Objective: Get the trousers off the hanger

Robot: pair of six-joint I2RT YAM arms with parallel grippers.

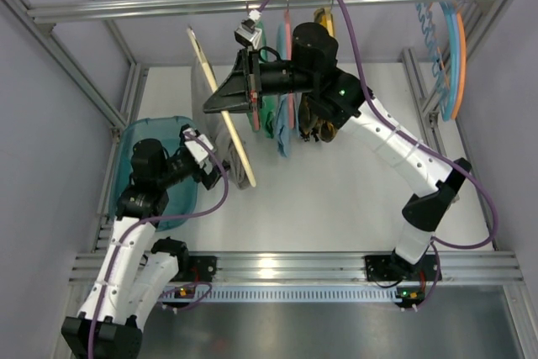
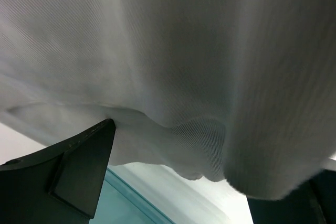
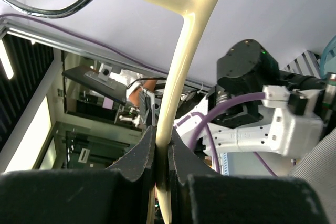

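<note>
Your right gripper [image 3: 161,156] clamped tight on the cream hanger [image 3: 178,77], your left gripper [image 2: 212,150] spread wide, grey trousers [image 2: 184,51] draped across its parted fingers

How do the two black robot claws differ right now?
The left gripper stands wide open; the right gripper is clamped shut. The left gripper has soft grey cloth trousers hanging between its fingers; the right gripper pinches the thin cream-beige hoop hanger. Both have black fingers.
</note>
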